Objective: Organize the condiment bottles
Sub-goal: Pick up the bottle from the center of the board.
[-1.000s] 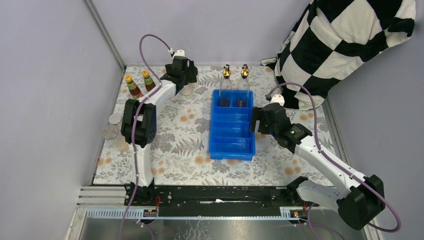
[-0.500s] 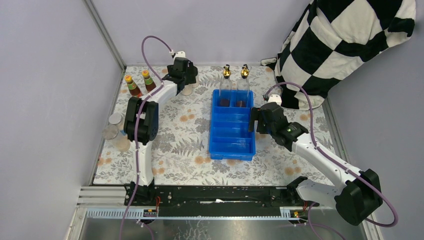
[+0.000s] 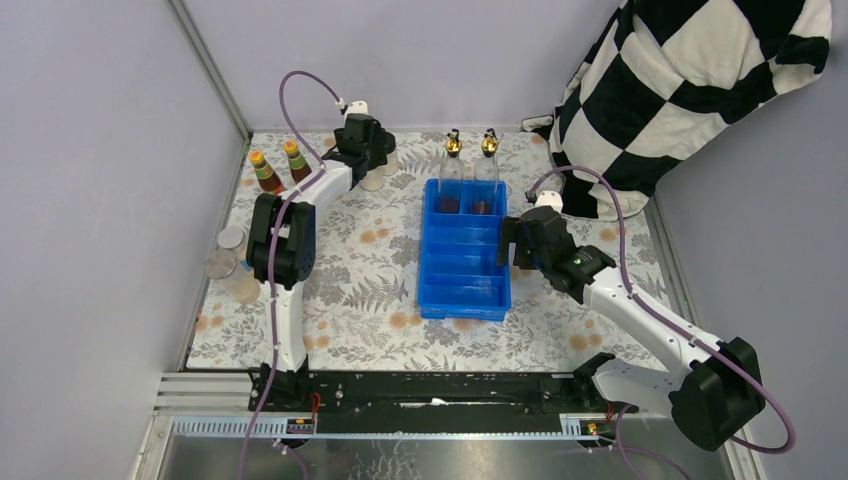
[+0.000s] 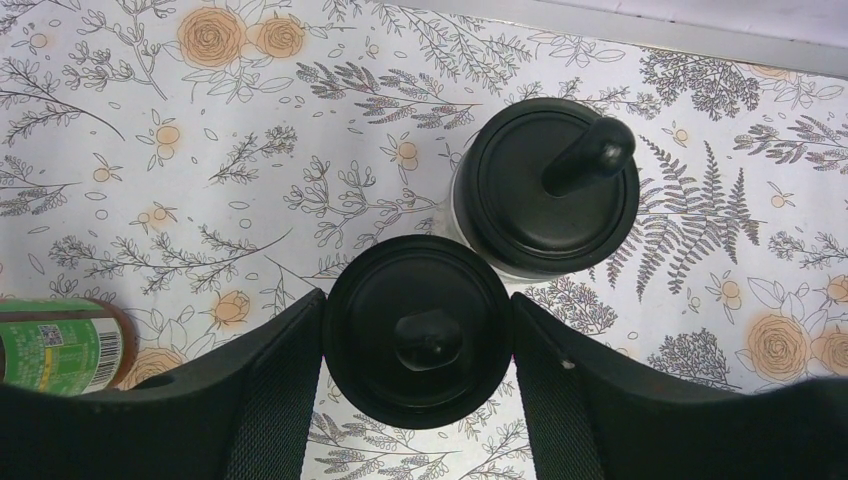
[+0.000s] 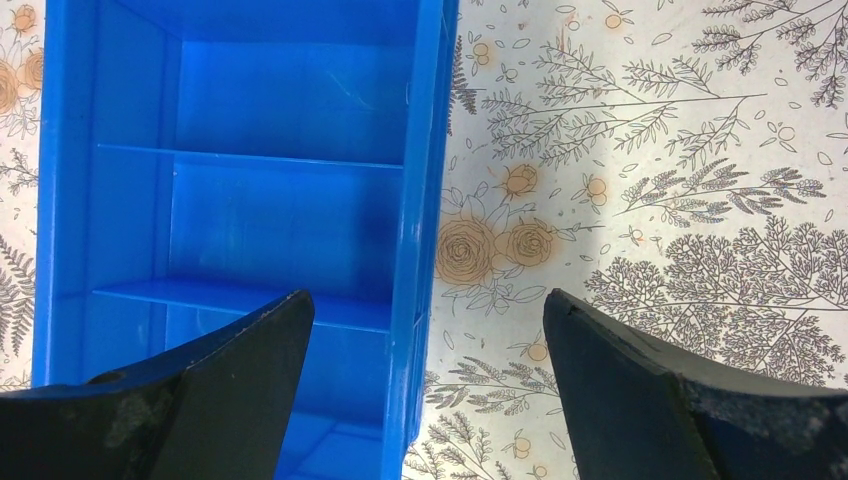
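- Left wrist view looks straight down on 2 squat black-capped bottles. The nearer bottle (image 4: 418, 330) stands upright between the fingers (image 4: 270, 400) of the left claw (image 4: 418, 300).
- Both fingers lie against the sides of its cap with no gap showing, so the left claw appears to pinch it at the cap.
- Its twin (image 4: 545, 185) stands just beside it on the far-right side, outside the jaws, and the 2 cap rims look to be touching.
- The held bottle's long axis runs vertically, in line with the claw above it. A straight lift looks the likeliest way to clear the twin.
- Top external view puts the left claw (image 3: 365, 150) at the back left of the surface (image 3: 350, 270), with the blue tray (image 3: 460, 290) well off to its right.
- 2 gold-spouted bottles (image 3: 452, 170) stand in the tray's back compartment.
- The right claw (image 5: 425, 300) is spread wide and holds nothing, hanging over the tray's right wall. The left arm is far nearer the black-capped pair.
- 2 orange-capped sauce bottles (image 3: 262, 170) and the silver-lidded jars (image 3: 230, 240) stand along the left side.
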Controlling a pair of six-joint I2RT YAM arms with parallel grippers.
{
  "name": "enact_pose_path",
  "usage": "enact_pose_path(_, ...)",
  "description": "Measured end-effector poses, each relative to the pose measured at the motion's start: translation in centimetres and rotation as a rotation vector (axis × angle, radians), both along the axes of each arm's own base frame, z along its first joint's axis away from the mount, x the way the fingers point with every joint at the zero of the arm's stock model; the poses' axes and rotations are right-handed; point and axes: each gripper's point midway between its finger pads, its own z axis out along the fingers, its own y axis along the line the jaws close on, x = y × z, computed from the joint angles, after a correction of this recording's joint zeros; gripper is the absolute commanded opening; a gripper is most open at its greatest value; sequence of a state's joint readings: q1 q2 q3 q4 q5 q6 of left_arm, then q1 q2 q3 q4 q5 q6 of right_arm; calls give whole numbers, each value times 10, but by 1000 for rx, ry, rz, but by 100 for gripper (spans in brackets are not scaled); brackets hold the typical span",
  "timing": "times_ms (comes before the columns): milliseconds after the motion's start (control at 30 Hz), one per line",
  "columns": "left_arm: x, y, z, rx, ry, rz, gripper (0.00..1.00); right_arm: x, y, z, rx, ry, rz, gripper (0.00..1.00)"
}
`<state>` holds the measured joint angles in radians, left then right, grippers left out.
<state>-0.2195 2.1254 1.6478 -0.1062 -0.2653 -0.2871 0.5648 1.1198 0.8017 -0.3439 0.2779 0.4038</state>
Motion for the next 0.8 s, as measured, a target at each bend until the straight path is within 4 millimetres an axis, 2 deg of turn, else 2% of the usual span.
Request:
enact_pose_path(233,0,0,0,1,-1,-1,59,0,0,-2,2,-3,1,92)
enact_pose_path(367,-4,0,0,0,-7,-1,57,1,1,-1,4,-4,1,92)
enact_pose_path(467,-15,2,0,3,1,1,57,0,1,-1,5,-3,2,92)
enact_pose_path(667,-51,0,-1,2,30,-5,57,-1,2,2,17,-11,8,91)
enact_pose_path(800,-73,-12,-1,12,41,-25,57,-1,2,10,35,-31,7,91)
